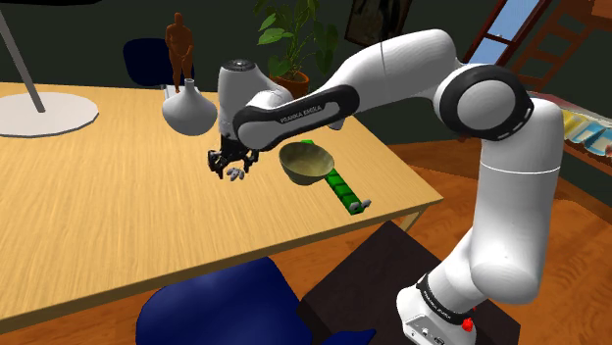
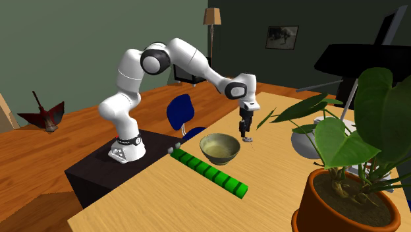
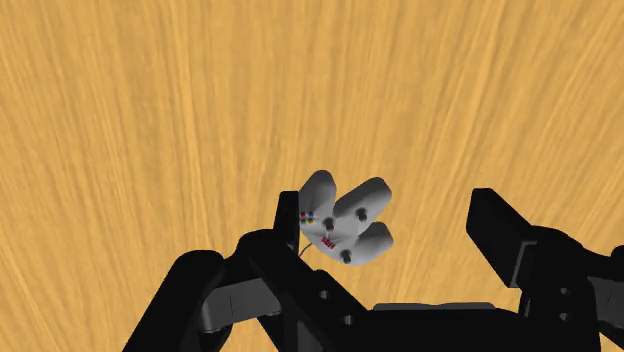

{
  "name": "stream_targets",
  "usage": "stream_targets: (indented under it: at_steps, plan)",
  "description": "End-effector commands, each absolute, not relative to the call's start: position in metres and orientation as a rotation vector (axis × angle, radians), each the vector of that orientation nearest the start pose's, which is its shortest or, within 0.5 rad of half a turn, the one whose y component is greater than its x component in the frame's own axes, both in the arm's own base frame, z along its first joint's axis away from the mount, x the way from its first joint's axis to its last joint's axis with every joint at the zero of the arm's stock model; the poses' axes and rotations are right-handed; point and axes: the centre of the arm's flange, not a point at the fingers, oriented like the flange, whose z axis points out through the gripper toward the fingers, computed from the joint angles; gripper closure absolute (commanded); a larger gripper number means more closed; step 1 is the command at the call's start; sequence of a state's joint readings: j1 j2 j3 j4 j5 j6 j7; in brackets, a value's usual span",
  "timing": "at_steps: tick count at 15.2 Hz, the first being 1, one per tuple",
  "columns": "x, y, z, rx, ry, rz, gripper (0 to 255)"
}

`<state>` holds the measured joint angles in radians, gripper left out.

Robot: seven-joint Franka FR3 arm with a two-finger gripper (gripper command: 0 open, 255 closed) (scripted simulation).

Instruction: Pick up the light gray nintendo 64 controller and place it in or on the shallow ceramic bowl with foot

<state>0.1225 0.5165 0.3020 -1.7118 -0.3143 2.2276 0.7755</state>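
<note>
Six of the kinds on the desk [image 1: 98, 216], one each — grey controller [image 3: 345, 225], shallow bowl [image 2: 220, 155], green segmented bar [image 2: 211, 173], grey vase [image 1: 189, 110], potted plant [image 2: 346, 198], round lamp base [image 1: 44, 113].

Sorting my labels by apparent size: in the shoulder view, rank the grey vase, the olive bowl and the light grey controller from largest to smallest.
1. Grey vase and olive bowl: they look about alike, with the vase farther from the camera, so I won't rank them.
2. Light grey controller: plainly the smallest.
</note>
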Motion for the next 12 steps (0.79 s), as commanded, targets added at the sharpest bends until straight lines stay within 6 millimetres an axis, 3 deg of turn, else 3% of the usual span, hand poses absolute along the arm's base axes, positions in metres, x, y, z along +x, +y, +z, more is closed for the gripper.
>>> stream_targets:
  at_steps: [1, 2, 9, 12]
  plan:
    - [0.644, 0.219, 0.321, -3.101, 0.263, -0.042, 0]
    - [0.652, 0.208, 0.326, -3.067, 0.244, -0.008, 0]
    - [0.652, 0.210, 0.289, -3.067, 0.244, -0.008, 0]
    - [0.652, 0.210, 0.286, -3.067, 0.244, -0.008, 0]
